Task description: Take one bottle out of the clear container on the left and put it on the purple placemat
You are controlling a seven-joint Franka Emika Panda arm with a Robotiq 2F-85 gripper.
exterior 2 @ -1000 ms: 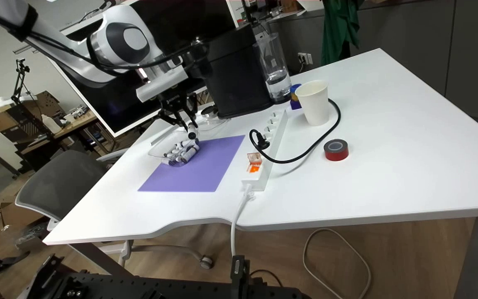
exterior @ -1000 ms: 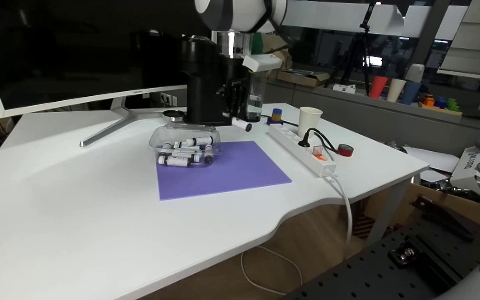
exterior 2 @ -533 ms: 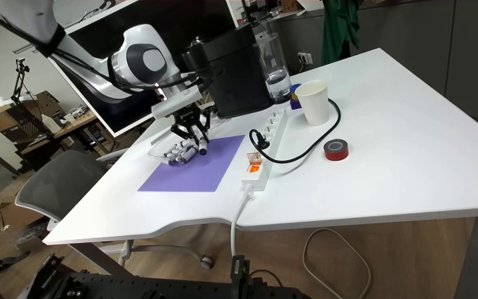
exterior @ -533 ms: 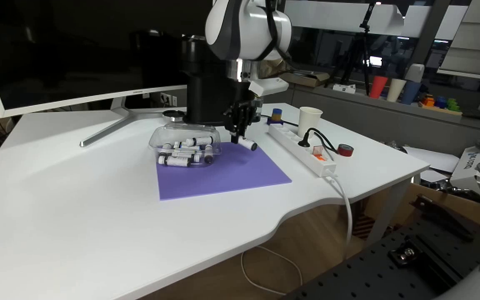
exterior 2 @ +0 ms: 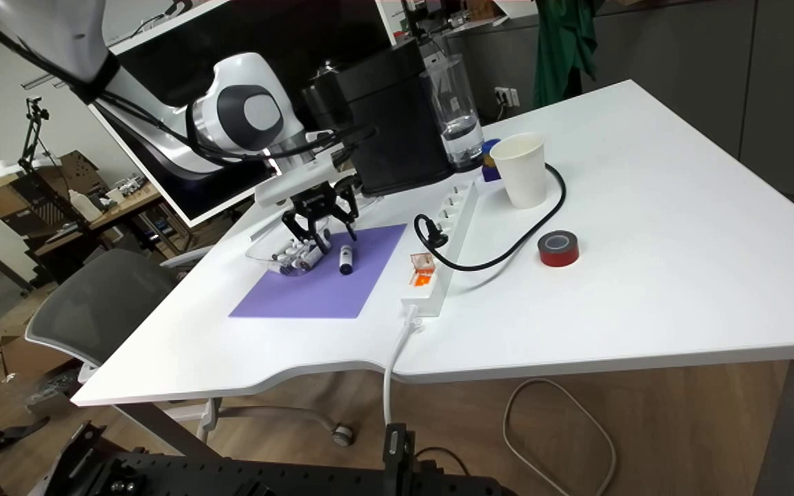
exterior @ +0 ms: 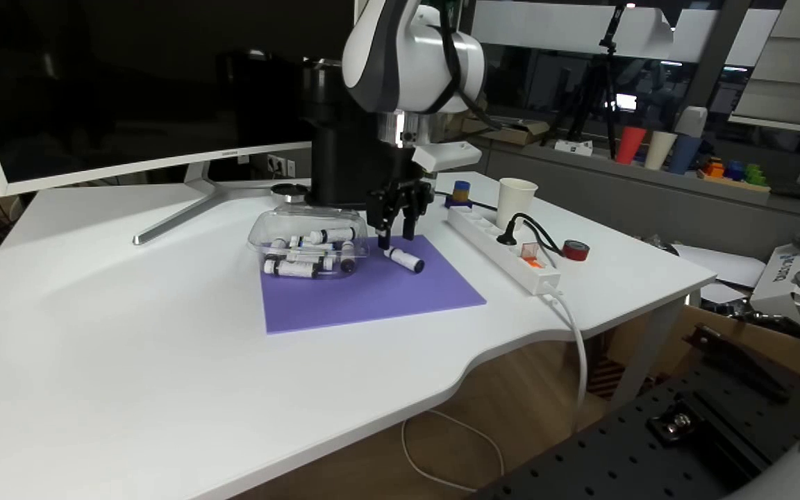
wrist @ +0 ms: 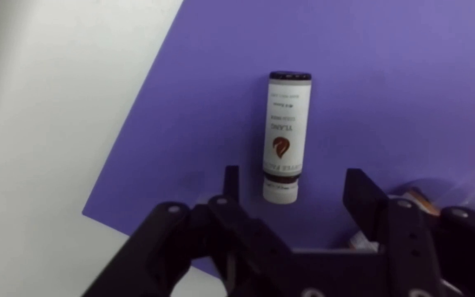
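Observation:
A small white bottle (wrist: 288, 128) with a dark end lies on its side on the purple placemat (exterior: 372, 298). My gripper (wrist: 291, 179) is open just above it: in the wrist view the fingers stand apart on either side of the bottle's white cap, with purple showing between. The same bottle (exterior 2: 346, 260) lies just in front of the fingertips in an exterior view, where my gripper (exterior 2: 338, 242) is spread. To the left, the clear container (exterior: 282, 217) holds several more bottles (exterior: 292, 269) and overlaps the mat's far left corner.
A white power strip (exterior: 504, 253) with a black plug and cable runs along the mat's right. Beyond it are a paper cup (exterior: 514, 201) and a red tape roll (exterior: 576, 250). A tall black box (exterior 2: 397, 117) and the monitor stand (exterior: 178, 215) are behind.
My gripper came down from above the far edge of the mat with the bottle, then opened. The bottle dropped out of its fingers and now lies on the mat.

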